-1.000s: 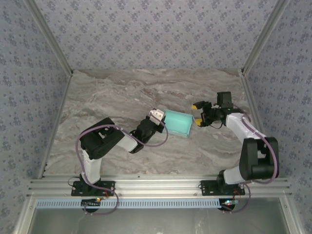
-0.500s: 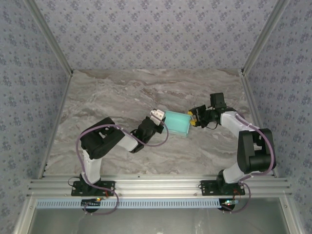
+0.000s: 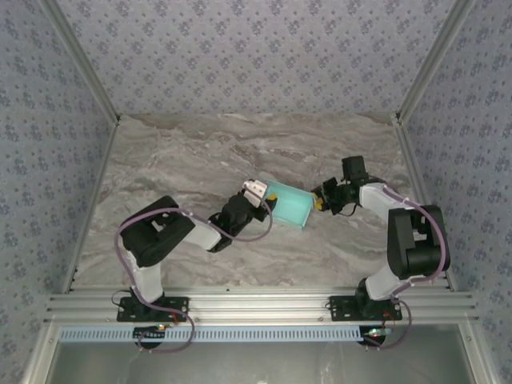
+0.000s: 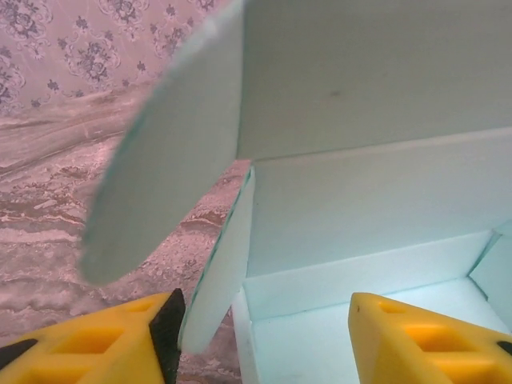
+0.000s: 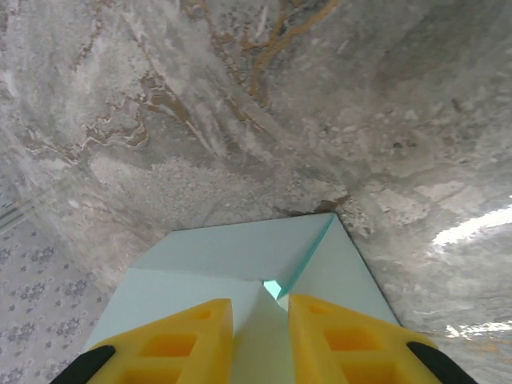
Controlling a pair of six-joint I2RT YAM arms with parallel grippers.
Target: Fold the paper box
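- Spreading across the middle of the marble table [image 3: 176,160], the workspace carries one object, with both arms reaching in toward it from either side.
- Lying at the table's centre, the paper box [image 3: 290,206] runs its long axis roughly left to right, so one short end faces each arm. It sits directly between them, open toward the left.
- Meeting the box's right end, the right gripper [image 3: 320,198] has its yellow fingers [image 5: 168,344] drawn narrow. A ridge of cyan card fills the slim gap, and I judge this to be a pinch.
- Facing the open left end, the left gripper [image 3: 262,194] has its fingers [image 4: 120,340] standing wide apart. The box's inside floor shows between them and nothing is clamped.
- Hanging loose ahead of the left fingers, a rounded flap [image 4: 152,168] curls outward. I judge that backing away from it is the coming move.
- Comparing with a second ago, the left gripper was shut on that end and has let go. The right gripper was spread and apart from the box, and has come in and closed. The box has barely shifted.
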